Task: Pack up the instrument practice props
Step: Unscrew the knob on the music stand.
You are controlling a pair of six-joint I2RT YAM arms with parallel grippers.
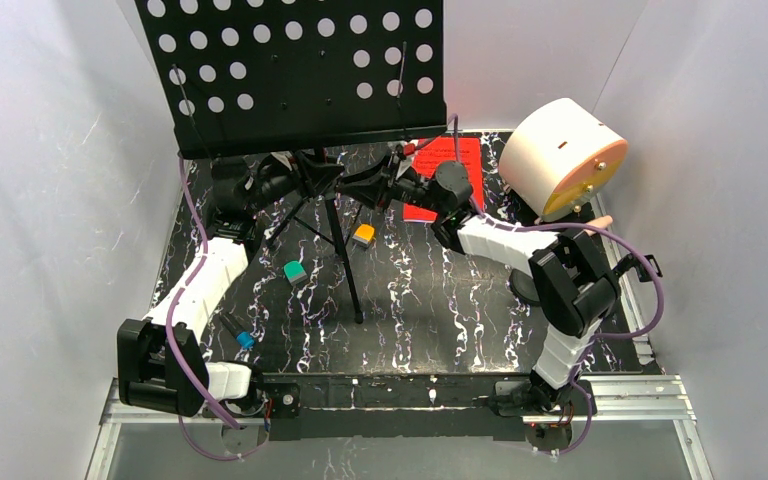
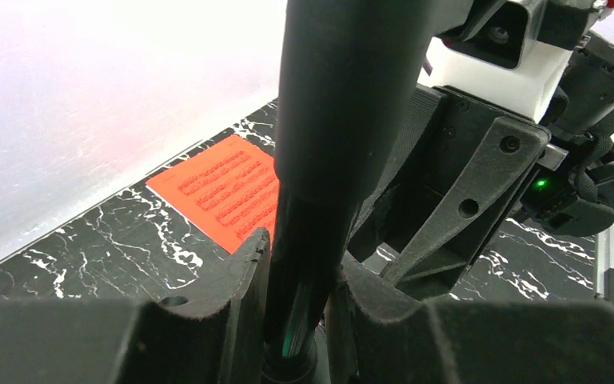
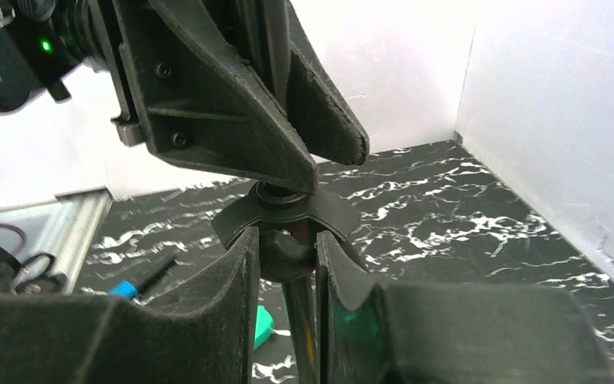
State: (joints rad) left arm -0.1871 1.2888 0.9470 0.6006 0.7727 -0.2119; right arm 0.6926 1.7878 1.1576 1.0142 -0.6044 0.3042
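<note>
The black perforated music rack (image 1: 300, 70) stands on its tripod at the back of the table. My left gripper (image 1: 328, 182) (image 2: 300, 260) is shut on the rack's black pole (image 2: 320, 120), just above the leg collar. From the right, my right gripper (image 1: 358, 188) (image 3: 286, 250) has both fingers pressed on a small black knob (image 3: 286, 254) under the collar (image 3: 288, 210). A red music sheet (image 1: 452, 162) (image 2: 228, 186) lies flat behind the right arm. No microphone shows in these views.
A big white cylinder with an orange face (image 1: 563, 158) sits at the back right. A teal block (image 1: 295, 272) (image 3: 265, 326) and an orange block (image 1: 363, 236) lie among the tripod legs, and a blue-tipped black piece (image 1: 241, 336) lies nearer the front, beside my left arm. White walls close in three sides.
</note>
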